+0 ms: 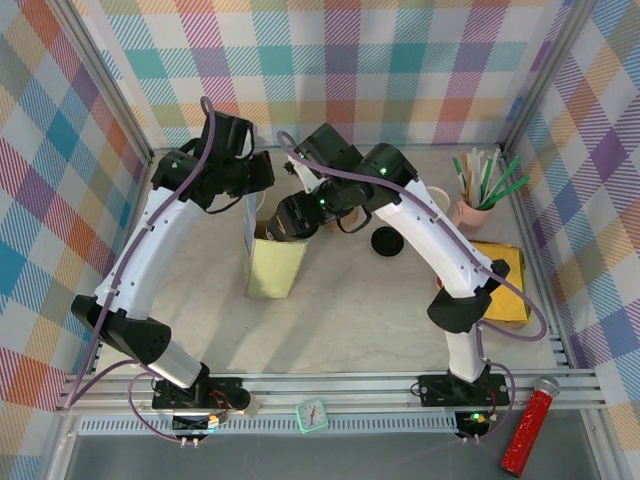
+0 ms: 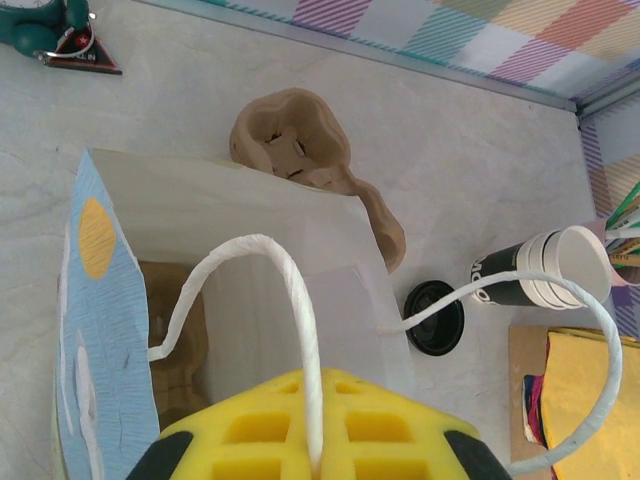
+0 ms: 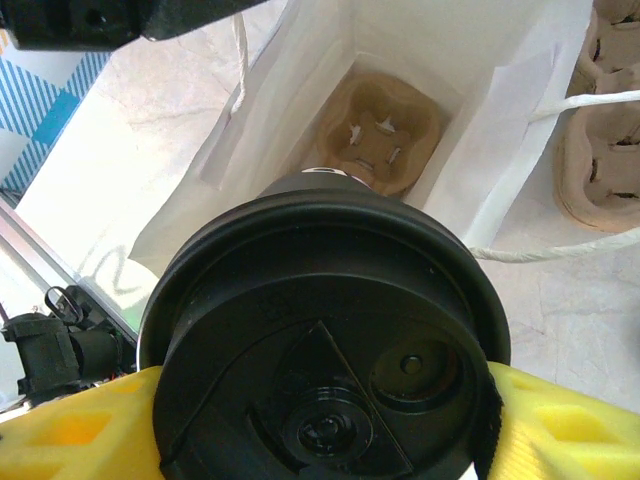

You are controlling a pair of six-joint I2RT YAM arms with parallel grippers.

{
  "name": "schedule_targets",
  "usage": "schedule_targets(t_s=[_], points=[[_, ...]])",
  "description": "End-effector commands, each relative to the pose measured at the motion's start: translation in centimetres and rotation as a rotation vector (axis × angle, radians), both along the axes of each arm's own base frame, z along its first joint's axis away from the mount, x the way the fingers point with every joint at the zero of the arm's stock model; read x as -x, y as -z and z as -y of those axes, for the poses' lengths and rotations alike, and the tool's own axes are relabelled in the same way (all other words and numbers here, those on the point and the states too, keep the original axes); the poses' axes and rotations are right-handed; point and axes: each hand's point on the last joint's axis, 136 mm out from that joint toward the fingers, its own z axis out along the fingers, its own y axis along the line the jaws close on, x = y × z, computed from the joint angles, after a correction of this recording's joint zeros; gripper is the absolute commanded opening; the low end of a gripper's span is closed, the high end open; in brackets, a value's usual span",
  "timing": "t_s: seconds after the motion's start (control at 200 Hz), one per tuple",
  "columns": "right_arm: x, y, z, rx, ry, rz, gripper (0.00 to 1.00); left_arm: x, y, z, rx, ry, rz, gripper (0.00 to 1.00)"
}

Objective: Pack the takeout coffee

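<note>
My right claw (image 3: 320, 440) is gripping the takeout coffee (image 3: 325, 300) above the paper bag (image 3: 480, 130), left claw (image 2: 315, 455) pinching its handle (image 2: 285, 290); drifting off-centre could snag the rim.

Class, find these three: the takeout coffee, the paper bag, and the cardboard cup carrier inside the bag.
takeout coffee (image 3: 320, 320), right wrist view, centre of its black lid.
paper bag (image 3: 490, 130), right wrist view, white inner wall.
cardboard cup carrier (image 3: 380, 135), right wrist view, its middle, at the bag's bottom.

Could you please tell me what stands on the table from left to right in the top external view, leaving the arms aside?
Paper bag → loose black lid → pink cup of sticks.
</note>
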Motion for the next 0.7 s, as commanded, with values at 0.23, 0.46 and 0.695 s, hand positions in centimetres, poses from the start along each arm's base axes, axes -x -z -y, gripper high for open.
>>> schedule_targets(t_s=[0.23,0.46,0.695], points=[[0.1,0.2,-0.4,0.020,-0.019,0.020,0.66,1.2,-2.2,-0.1,0.038,0.006,0.052,0.11],[0.0,0.6,-0.4,0.038,-0.019,0.017,0.66,2.4,-4.6,-2.9,0.065,-0.049,0.099,0.46],[0.1,0.9,-0.4,0.045,-0.023,0.009,0.66,4.3,-5.2,-9.4,0.069,-0.213,0.132,0.46]])
